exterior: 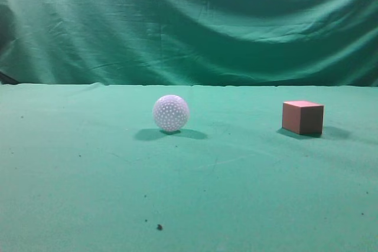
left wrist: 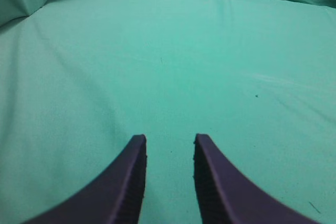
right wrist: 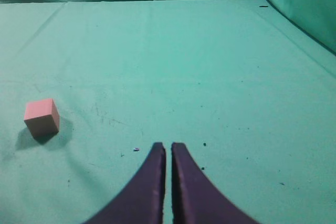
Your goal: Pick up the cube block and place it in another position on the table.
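The cube block (exterior: pixel 302 117), reddish-brown with a pinkish top, stands on the green table (exterior: pixel 88 193) at the right of the exterior view. It also shows in the right wrist view (right wrist: pixel 41 117), far left of my right gripper (right wrist: pixel 168 145), which is shut and empty above the cloth. My left gripper (left wrist: pixel 169 139) is open and empty over bare green cloth; the cube is out of its view. Neither gripper shows in the exterior view.
A light pink-purple ball with white dots rests on the table left of the cube, well apart from it. A wrinkled green curtain (exterior: pixel 189 22) hangs behind the table. A few dark specks (exterior: pixel 159 226) lie on the cloth near the front.
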